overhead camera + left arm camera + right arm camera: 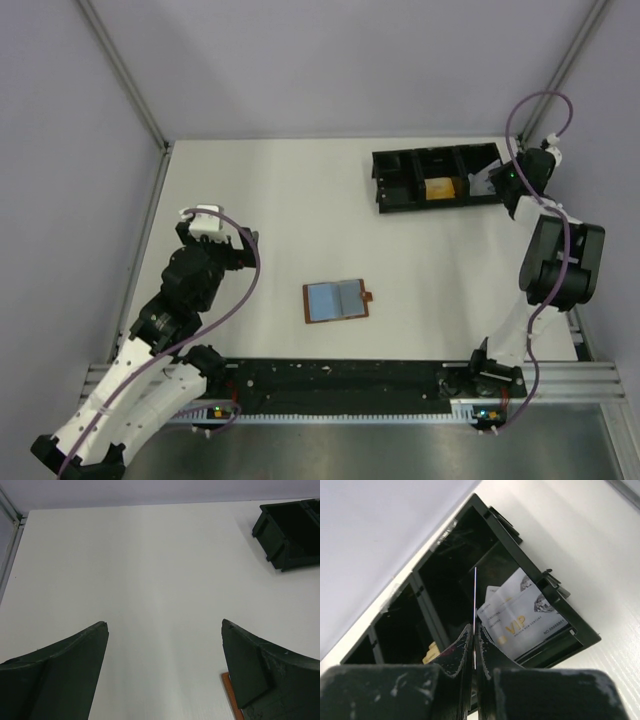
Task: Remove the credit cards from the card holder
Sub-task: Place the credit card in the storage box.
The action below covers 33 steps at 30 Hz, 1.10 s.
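The table (260, 220) carries everything, and most of its surface lies well apart from both pincers. The black three-compartment tray (400, 206) is found directly under the right pincer (503, 183), at the far side of the table, and only its corner is seen far ahead of the left pincer (165, 624).

The card holder (337, 300) is laid open and flat, well apart from the right pincer, back toward the arm bases. It lies near the left pincer, and its brown edge is glimpsed just beside one finger in the left wrist view. Blue-grey panels are shown inside it. Whether these are lining or cards yet to be removed cannot be told.

At least three cards are judged to be delivered already. At least two overlapping white cards are propped in the end compartment just below and beside the right pincer's tips. A gold card (440, 188) is seen in the middle compartment, one bay over from that pincer.

A thin card (475, 595) is pinched edge-on between the nearly closed fingers of the right pincer and is held over the tray, not yet released. The left pincer is spread wide with nothing in it.

The task is thus judged well advanced: this card is to be dropped, and the holder is then to be checked for any others
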### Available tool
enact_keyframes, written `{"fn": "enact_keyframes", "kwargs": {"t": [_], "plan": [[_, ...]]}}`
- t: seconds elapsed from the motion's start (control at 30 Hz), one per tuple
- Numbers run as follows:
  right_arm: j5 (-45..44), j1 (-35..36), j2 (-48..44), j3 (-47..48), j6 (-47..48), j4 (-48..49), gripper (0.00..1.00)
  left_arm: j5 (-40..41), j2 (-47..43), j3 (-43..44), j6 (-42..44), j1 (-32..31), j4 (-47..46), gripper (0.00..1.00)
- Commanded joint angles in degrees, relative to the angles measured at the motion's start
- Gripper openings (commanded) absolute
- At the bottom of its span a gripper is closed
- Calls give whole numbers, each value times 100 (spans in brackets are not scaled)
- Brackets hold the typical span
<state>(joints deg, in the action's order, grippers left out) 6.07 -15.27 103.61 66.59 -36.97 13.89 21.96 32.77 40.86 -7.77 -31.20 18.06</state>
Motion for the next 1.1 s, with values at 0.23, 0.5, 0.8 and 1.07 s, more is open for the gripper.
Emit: {"fn": "enact_keyframes", "kwargs": {"t": [0.23, 0.5, 0.8, 1.07], "plan": [[518, -64, 722, 425, -258, 219, 0, 2, -34, -26, 56, 79, -304, 98], [457, -20, 319, 268, -153, -114, 15, -104, -105, -17, 12, 97, -295, 98], [-430, 50, -1034, 65, 682, -1238, 48, -297, -122, 1, -67, 97, -251, 98], [-686, 384, -2336, -682, 1016, -1433, 52, -552, -52, 53, -155, 97, -207, 98]]}}
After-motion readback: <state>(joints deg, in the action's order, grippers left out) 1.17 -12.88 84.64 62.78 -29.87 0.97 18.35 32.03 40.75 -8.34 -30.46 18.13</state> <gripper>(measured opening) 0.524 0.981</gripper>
